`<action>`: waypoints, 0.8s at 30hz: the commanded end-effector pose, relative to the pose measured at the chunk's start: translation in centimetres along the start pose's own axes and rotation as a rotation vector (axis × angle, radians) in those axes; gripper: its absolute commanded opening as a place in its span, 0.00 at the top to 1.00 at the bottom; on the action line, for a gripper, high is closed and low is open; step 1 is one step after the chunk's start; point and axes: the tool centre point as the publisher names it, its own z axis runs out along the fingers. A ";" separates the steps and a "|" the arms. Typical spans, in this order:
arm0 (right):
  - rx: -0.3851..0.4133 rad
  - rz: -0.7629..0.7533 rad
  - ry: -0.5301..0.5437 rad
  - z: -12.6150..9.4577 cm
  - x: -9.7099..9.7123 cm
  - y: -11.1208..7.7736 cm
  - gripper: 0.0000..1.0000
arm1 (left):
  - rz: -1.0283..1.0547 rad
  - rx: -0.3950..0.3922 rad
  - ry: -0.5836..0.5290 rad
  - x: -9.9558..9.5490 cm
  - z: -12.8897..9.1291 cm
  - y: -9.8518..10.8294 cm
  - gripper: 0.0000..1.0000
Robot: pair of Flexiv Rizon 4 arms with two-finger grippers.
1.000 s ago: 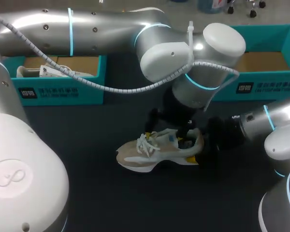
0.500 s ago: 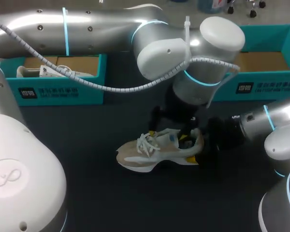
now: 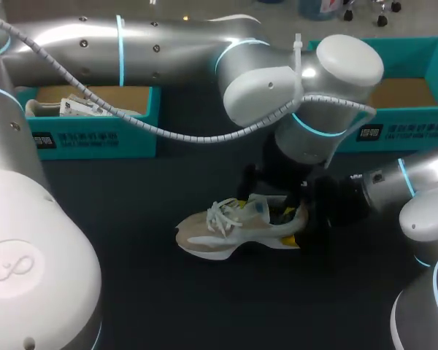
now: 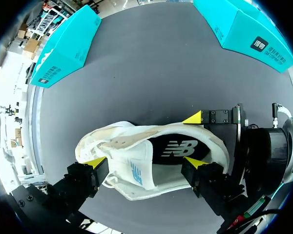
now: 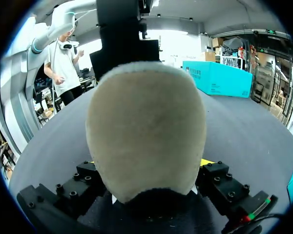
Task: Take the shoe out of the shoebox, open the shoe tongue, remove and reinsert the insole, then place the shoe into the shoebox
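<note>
Shoe [image 3: 237, 232]: stood on its sole on the dark table [image 3: 168, 306], in front of the empty teal shoebox [image 3: 416, 124].
Left arm [image 3: 168, 44]: stretched across, wrist bent down over the shoe; left gripper [image 4: 145, 162] spread wide above its opening.
Right gripper [image 5: 146, 163]: sat level behind the shoe, pinching its heel.

Head view: left arm [image 3: 168, 44] covers part of shoe [image 3: 226, 232] heel opening and left shoebox [image 3: 95, 135] rear. Left shoebox contents too small to tell. Right shoebox [image 3: 405, 131] runs off frame. Right wrist view: heel masks right gripper [image 5: 147, 163] tips, mostly.
</note>
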 end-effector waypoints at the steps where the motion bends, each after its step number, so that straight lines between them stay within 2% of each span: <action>1: 0.003 0.000 -0.002 0.5 0.2 -0.2 0.97 | -0.010 -0.006 -0.048 0.9 0.5 0.0 0.00; 16: 0.003 0.000 -0.002 0.5 0.2 -0.2 0.97 | -0.049 -0.013 -0.168 -1.3 1.3 1.0 0.00; 24: 0.003 0.000 -0.002 0.5 0.2 -0.2 0.97 | -0.102 -0.031 -0.201 -3.5 0.9 1.5 0.00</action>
